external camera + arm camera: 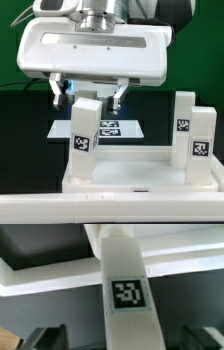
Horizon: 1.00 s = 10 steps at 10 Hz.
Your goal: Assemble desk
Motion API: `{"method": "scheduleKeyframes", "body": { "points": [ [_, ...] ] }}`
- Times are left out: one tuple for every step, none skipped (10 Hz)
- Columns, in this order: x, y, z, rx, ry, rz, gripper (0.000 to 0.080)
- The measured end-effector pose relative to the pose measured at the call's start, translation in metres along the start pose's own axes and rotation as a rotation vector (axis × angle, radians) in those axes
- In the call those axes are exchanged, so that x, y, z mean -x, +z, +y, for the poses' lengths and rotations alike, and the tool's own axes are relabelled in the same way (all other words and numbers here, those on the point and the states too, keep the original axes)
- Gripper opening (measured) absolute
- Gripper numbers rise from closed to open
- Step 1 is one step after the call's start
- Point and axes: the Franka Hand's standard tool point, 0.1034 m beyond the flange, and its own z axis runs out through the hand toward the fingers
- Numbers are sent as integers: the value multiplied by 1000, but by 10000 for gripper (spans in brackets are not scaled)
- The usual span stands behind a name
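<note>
The desktop (130,172) is seen lying upside down at the near edge of the black desk (20,140), with two legs (188,128) standing upright at the exterior view's right. A third leg (84,138) stands at its left corner, flanked by the widely spread gripper (92,95), apparently ungripped. The marker board (110,128) lies behind.

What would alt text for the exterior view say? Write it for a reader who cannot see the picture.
A white robot arm's pincer hangs right above an upright white leg standing in a corner of the desk top on the exterior view's left. Two more tagged legs stand upright on the right, and the marker board lies flat on the black table behind.
</note>
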Motion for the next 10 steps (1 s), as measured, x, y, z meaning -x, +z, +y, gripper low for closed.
{"method": "scheduleKeyframes", "body": {
  "points": [
    [0, 0, 0, 0, 0, 0, 623],
    [0, 0, 0, 0, 0, 0, 641],
    [0, 0, 0, 0, 0, 0, 641],
    [0, 0, 0, 0, 0, 0, 648],
    [0, 0, 0, 0, 0, 0, 648],
    [0, 0, 0, 0, 0, 0, 649],
    [0, 0, -1, -2, 1, -6, 649],
    [-5, -3, -6, -30, 14, -63, 649],
    [-18, -9, -7, -58, 34, -112, 649],
    [-28, -11, -3, -65, 49, -119, 649]
  ]
}}
